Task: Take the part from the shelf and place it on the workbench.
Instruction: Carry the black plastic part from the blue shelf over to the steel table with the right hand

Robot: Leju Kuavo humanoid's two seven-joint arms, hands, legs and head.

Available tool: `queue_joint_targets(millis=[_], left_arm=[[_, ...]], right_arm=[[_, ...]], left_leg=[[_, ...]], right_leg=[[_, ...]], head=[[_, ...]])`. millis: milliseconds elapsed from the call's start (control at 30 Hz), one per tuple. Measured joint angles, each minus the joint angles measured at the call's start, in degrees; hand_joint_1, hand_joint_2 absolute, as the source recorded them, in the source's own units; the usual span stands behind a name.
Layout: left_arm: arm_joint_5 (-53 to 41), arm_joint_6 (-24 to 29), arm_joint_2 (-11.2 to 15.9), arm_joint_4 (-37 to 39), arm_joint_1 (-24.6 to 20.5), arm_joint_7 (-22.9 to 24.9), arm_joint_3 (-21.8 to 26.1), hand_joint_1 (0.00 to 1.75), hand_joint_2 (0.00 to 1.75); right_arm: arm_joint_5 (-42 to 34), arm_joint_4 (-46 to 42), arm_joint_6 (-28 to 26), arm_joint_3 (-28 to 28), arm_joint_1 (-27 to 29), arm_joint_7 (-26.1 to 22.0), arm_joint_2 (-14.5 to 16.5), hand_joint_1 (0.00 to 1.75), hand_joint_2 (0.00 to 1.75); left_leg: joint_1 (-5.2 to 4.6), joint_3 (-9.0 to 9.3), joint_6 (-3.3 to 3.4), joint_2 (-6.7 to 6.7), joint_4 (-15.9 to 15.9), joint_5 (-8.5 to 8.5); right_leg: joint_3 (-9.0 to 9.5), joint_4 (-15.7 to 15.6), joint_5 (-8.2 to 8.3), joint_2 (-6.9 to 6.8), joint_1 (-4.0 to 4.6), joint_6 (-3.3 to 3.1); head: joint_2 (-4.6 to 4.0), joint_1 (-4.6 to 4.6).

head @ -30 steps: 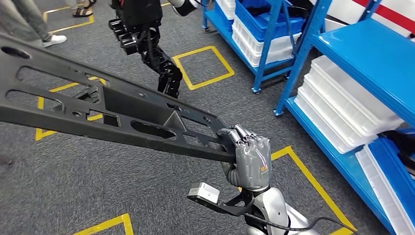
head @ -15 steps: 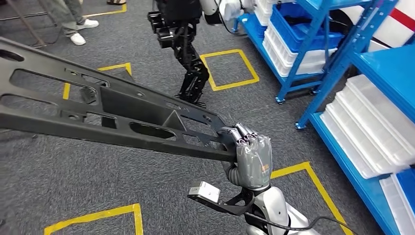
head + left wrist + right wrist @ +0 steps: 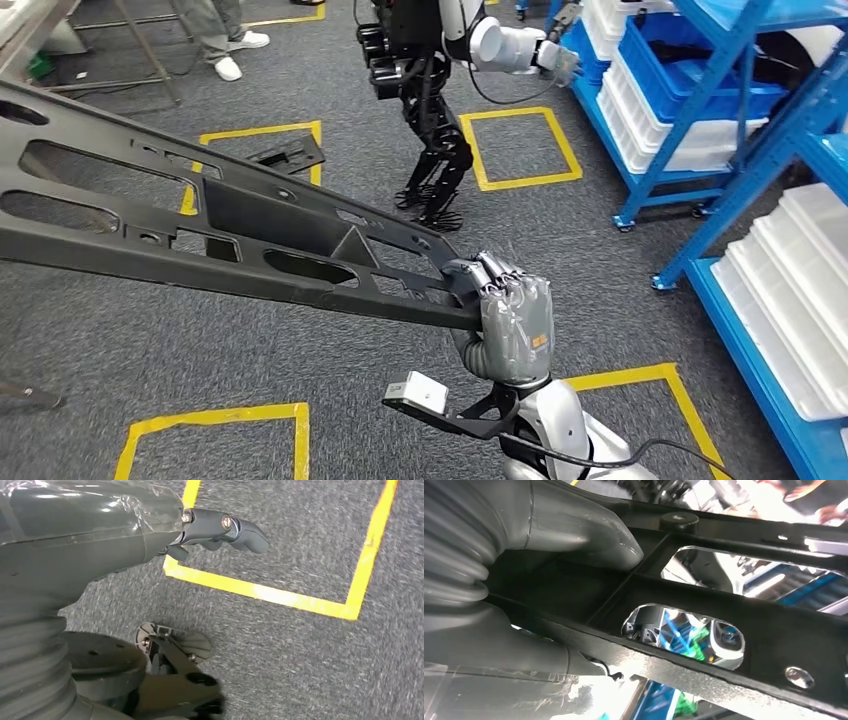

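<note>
Part (image 3: 230,235) gripped at its end by right robot hand (image 3: 510,325); left robot hand (image 3: 100,535) state unclear

Left robot hand (image 3: 75,535) over grey carpet (image 3: 300,660), yellow floor tape (image 3: 280,596) beneath

looked like a factory or warehouse training floor. blue steel shelving (image 3: 742,150) on the right held white plastic bins (image 3: 790,290) and a blue crate (image 3: 715,90). grey carpet floor (image 3: 150,370) had yellow taped squares (image 3: 518,148). another humanoid robot (image 3: 425,90) stood by the racks, a person's legs (image 3: 215,35) farther back.
</note>
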Motion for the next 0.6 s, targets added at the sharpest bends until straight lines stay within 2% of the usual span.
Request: queue_joint_targets(millis=[33,67,100,167,200,233,267,333,367,433,467,533,567,600], left_arm=[[-0.01,-0.01,0.00,0.00,0.02,0.00,0.00,0.00,1.75],[-0.01,-0.01,0.00,0.00,0.05,0.00,0.00,0.00,1.75],[-0.01,-0.02,0.00,0.00,0.08,0.00,0.00,0.00,1.75],[-0.02,-0.02,0.00,0.00,0.11,0.00,0.00,0.00,1.75],[-0.02,-0.02,0.00,0.00,0.10,0.00,0.00,0.00,1.75],[-0.02,-0.02,0.00,0.00,0.11,0.00,0.00,0.00,1.75],[-0.02,-0.02,0.00,0.00,0.14,0.00,0.00,0.00,1.75],[-0.02,-0.01,0.01,0.00,0.26,-0.01,0.00,0.00,1.75],[-0.03,-0.01,0.01,0.00,0.33,-0.02,0.00,0.00,1.75],[-0.05,0.00,0.01,0.00,0.34,-0.07,0.00,0.00,1.75],[-0.10,0.00,0.00,0.00,0.30,-0.08,0.00,0.00,1.75],[-0.28,0.00,0.00,0.00,0.20,-0.09,0.00,0.00,1.75],[-0.38,0.01,0.00,0.00,0.20,-0.09,0.00,0.00,1.75],[-0.46,0.01,0.00,0.00,0.20,-0.09,0.00,0.00,1.75]], right_arm=[[0.00,0.01,0.01,0.01,0.02,0.01,0.00,1.75,1.75],[0.00,0.01,0.01,0.02,0.03,0.01,0.00,1.75,1.75],[0.00,0.02,0.01,0.02,0.03,0.01,0.00,1.75,1.75],[0.00,0.02,0.01,0.04,0.00,0.00,0.00,1.75,1.75],[0.00,0.02,0.00,0.05,-0.03,0.00,0.00,1.75,1.75],[-0.01,0.02,0.00,0.07,-0.09,0.00,0.00,1.75,1.75],[-0.02,0.02,0.00,0.09,-0.13,0.00,0.00,1.75,1.75],[-0.05,0.02,0.00,0.15,-0.20,0.00,-0.01,1.75,1.75],[-0.07,0.02,0.00,0.18,-0.20,-0.01,-0.03,1.75,1.75],[-0.09,0.01,0.00,0.24,-0.19,-0.02,-0.08,1.75,1.75],[-0.09,0.01,0.00,0.26,-0.12,-0.02,-0.10,1.75,1.75],[-0.09,0.01,0.00,0.31,0.12,-0.02,-0.14,1.75,1.75],[-0.09,0.01,0.00,0.33,0.24,-0.01,-0.15,1.75,1.75],[-0.09,0.02,0.00,0.34,0.31,-0.01,-0.18,1.75,1.75]], left_leg=[[0.18,-1.40,-0.16,0.32,2.52,-0.72],[0.33,-1.96,-0.24,0.50,3.28,-0.42],[0.43,-1.46,-0.25,0.66,2.03,0.78],[0.48,1.97,-0.07,1.73,-5.14,4.49],[0.34,3.61,0.10,2.63,-8.41,5.65],[0.13,4.63,0.42,3.29,-10.69,6.28],[-0.12,4.94,0.76,3.67,-11.64,6.27],[-0.39,4.91,1.53,2.88,-11.98,6.31],[-0.32,5.12,1.82,2.41,-12.27,6.35],[-0.06,5.67,2.58,1.53,-12.89,6.48],[-0.07,5.83,2.87,1.10,-13.02,6.48],[-0.26,5.93,3.29,0.00,-13.01,6.39],[-0.37,5.98,3.38,-0.69,-12.96,6.34],[-0.44,6.05,3.43,-1.41,-12.89,6.29]], right_leg=[[0.10,0.01,-0.12,-0.64,0.05,-0.05],[0.21,0.02,-0.27,-1.35,0.07,-0.02],[0.38,0.02,-0.43,-2.02,0.07,0.04],[0.89,0.01,-0.85,-3.22,0.06,0.34],[1.13,-0.01,-1.03,-3.63,0.11,0.50],[1.30,-0.04,-1.21,-3.99,0.21,0.74],[1.44,-0.13,-1.33,-4.30,0.30,0.98],[1.79,-0.45,-1.54,-4.91,0.39,1.60],[1.98,-0.31,-1.83,-4.53,0.28,1.91],[1.06,2.58,-3.74,-2.16,0.18,2.29],[-0.39,5.68,-5.30,-0.66,0.19,2.32],[-4.40,12.89,-8.08,0.68,0.31,2.18],[-5.83,14.93,-8.20,0.86,0.32,2.09],[-6.32,14.90,-7.14,0.97,0.33,1.96]], head=[[0.00,-0.02],[0.00,-0.03],[0.00,-0.03],[0.00,-0.03],[0.00,-0.01],[0.00,-0.01],[0.00,0.02],[0.00,0.03],[0.00,0.12],[0.00,0.36],[0.00,0.56],[0.00,0.84],[0.00,0.91],[0.00,0.95]])
